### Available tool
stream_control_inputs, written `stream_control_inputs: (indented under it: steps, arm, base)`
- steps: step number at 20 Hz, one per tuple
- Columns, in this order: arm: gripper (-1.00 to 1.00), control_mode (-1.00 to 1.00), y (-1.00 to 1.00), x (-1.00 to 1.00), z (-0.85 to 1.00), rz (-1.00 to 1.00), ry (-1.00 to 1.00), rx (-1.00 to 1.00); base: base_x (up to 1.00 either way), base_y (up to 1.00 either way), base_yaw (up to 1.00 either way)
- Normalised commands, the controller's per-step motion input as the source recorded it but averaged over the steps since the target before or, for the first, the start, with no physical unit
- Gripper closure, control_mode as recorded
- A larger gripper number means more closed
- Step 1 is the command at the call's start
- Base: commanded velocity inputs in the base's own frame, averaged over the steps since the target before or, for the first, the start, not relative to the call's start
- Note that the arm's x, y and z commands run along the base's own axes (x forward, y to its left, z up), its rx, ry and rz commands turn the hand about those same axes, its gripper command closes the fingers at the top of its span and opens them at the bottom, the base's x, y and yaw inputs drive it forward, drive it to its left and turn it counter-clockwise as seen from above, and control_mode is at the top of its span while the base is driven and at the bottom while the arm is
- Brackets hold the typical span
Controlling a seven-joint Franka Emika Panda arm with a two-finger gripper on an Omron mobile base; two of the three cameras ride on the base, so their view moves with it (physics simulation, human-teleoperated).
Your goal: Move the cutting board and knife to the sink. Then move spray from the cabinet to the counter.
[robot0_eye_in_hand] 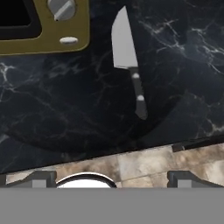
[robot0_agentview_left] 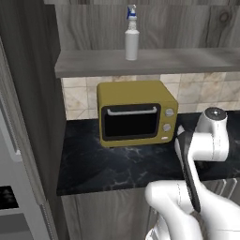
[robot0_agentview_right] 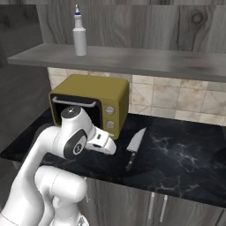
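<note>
We judge the knife (robot0_eye_in_hand: 129, 61) is next: it lies flat on the black desk (robot0_agentview_right: 176, 154), just right of the yellow oven (robot0_agentview_right: 88, 103), handle toward the near edge. Our tool's (robot0_eye_in_hand: 112, 179) fingertips (robot0_eye_in_hand: 41, 178) stand apart, clear of it. Come down over the handle; open desk lies to the right. The spray (robot0_agentview_left: 131, 37) stands on the cabinet shelf (robot0_agentview_left: 187, 61).
</note>
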Motion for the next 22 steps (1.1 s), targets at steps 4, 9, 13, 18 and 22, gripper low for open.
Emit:
stream_control_inputs:
  steps: [4, 9, 13, 18, 22]
  arm:
    - [-1.00, -1.00, -0.27, 0.24, 0.00, 0.00, 0.26, 0.00]
    - [-1.00, -1.00, -0.37, 0.22, -0.02, 0.00, 0.25, 0.00]
    - [-1.00, -1.00, -0.43, 0.10, -0.10, 0.10, 0.07, 0.03]
    - [-1.00, -1.00, -0.40, 0.00, -0.25, 0.14, -0.08, 0.09]
    - [-1.00, -1.00, -0.28, 0.01, -0.30, 0.13, -0.29, 0.12]
  base:
    - [0.00, 0.00, 0.00]
    - [0.00, 0.00, 0.00]
    - [0.00, 0.00, 0.00]
    - [0.00, 0.00, 0.00]
    - [0.00, 0.00, 0.00]
